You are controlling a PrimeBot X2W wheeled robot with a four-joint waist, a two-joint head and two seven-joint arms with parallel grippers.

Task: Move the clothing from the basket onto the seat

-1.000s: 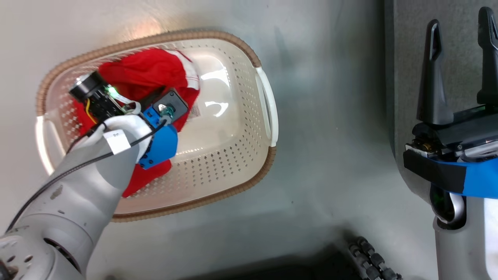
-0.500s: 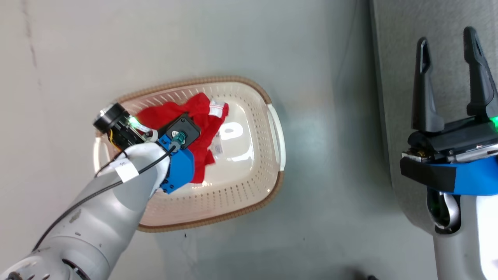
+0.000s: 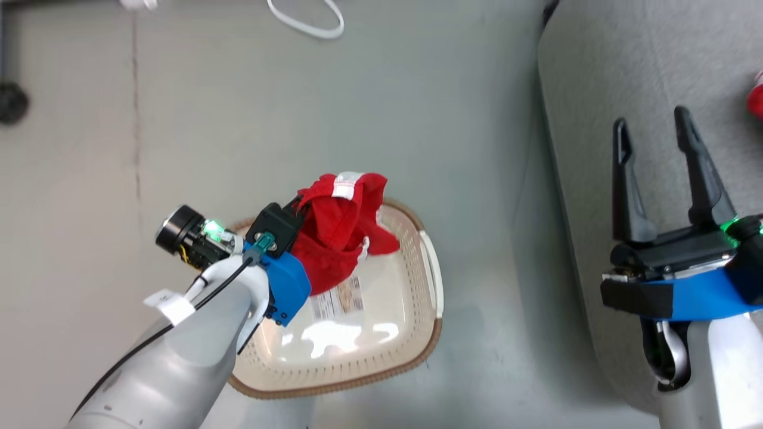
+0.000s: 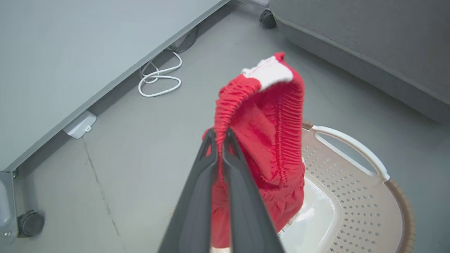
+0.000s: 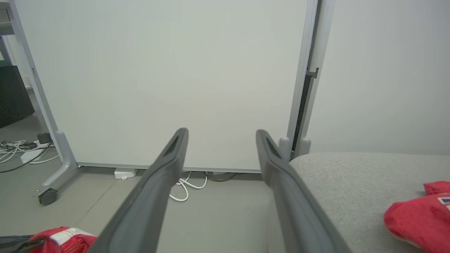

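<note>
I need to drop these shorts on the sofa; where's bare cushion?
The sofa is bare from its rounded edge by the floor across to the red garment lying on it. Crowded spots: that garment, and the stretch under the open right end effector. The left end effector grips the shorts above the basket.

The shorts (image 3: pixel 340 238) hang above the basket (image 3: pixel 417 322), left of the seat (image 3: pixel 626 71).

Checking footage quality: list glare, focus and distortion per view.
Head view: white glare on the glossy floor of the cream perforated plastic basket. Left wrist view: red fabric shorts in focus. Right wrist view: grey posts of the large white panel splay, wide-angle distortion.
</note>
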